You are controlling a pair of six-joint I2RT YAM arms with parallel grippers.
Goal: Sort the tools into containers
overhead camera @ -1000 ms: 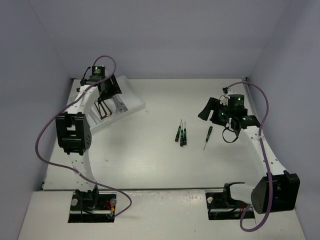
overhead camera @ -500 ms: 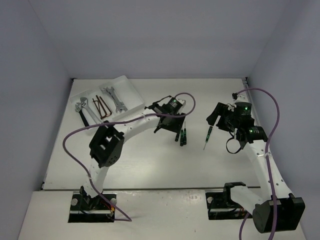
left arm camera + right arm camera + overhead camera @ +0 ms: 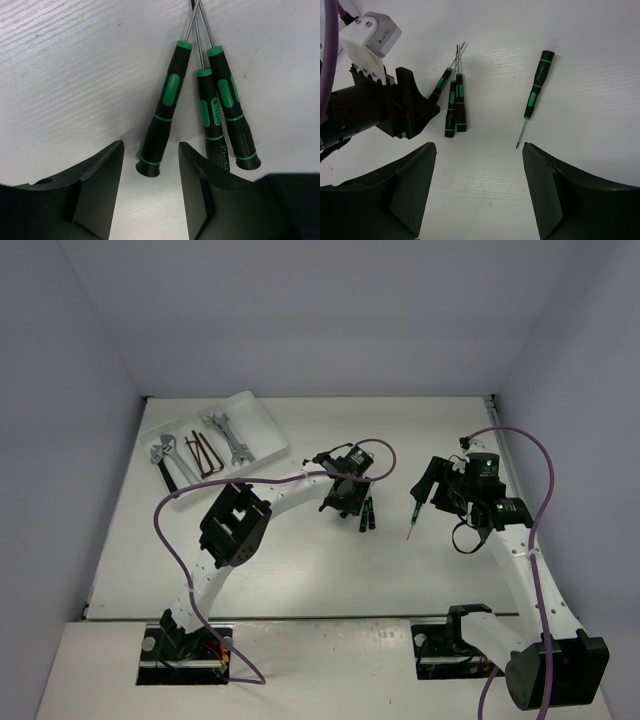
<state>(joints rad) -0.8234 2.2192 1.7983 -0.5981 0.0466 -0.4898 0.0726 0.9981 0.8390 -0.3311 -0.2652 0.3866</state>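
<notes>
Over from the white plastic tray (image 3: 268, 422) has come my left arm (image 3: 285, 485); half a second ago it was only just reaching the screwdriver cluster (image 3: 365, 513), and now it sits right on top of it. Left fingers (image 3: 95, 190) are spread and empty. The butt of the leftmost black screwdriver with green marks (image 3: 164, 107) lies in the gap between them, touching neither finger. The middle screwdriver (image 3: 210, 120) and the right-hand screwdriver (image 3: 229, 107) lie just beside it, shafts crossing at the far end.

Right fingers (image 3: 410, 185) are parted too, gripping nothing, above the white surface (image 3: 300, 560). The lone black-and-green screwdriver (image 3: 536, 92) lies ahead of them, well apart from the cluster.

Back in the tray: adjustable wrenches (image 3: 165, 455), dark L-shaped hex keys (image 3: 205, 455) and silver open-end wrenches (image 3: 228, 435), each kind in its own compartment.
</notes>
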